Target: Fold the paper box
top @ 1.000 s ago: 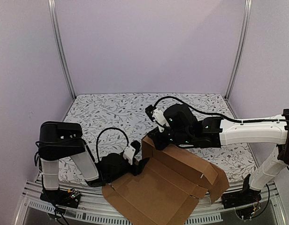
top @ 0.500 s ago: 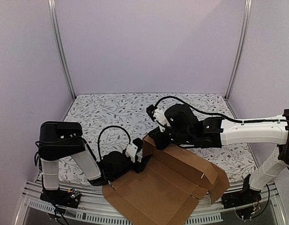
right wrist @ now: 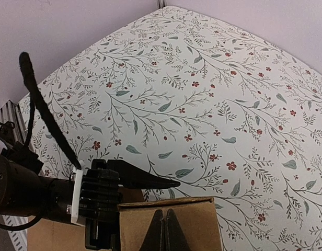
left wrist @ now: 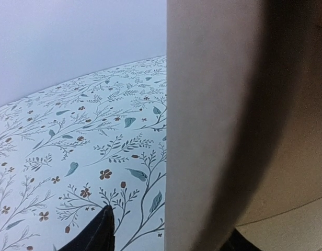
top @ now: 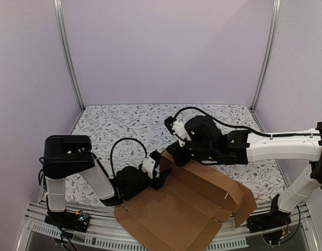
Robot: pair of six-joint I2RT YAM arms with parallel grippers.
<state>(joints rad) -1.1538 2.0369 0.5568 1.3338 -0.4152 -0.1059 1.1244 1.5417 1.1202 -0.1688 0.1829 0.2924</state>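
The paper box (top: 187, 209) lies opened out at the table's near edge, with one short flap (top: 167, 161) standing upright at its far left corner. My left gripper (top: 160, 178) is open and straddles that flap. In the left wrist view the flap (left wrist: 218, 130) fills the right half. One dark finger (left wrist: 102, 232) stays clear of it on the outer side, and the other is mostly hidden behind the card. My right gripper (top: 174, 155) is shut, with its closed fingertips (right wrist: 165, 230) resting against the flap's face (right wrist: 203, 225). The left gripper's outer finger (right wrist: 145, 180) reaches along the far side.
A floral cloth (top: 129, 125) covers the table. Metal posts (top: 67, 57) and lilac walls enclose the back and sides. The box hangs over the near table rail (top: 98, 230). A black cable (right wrist: 43, 110) loops off the left arm.
My left gripper has slid right, further onto the upright flap, and its jaws have narrowed a little. The right gripper has held its place against the flap.
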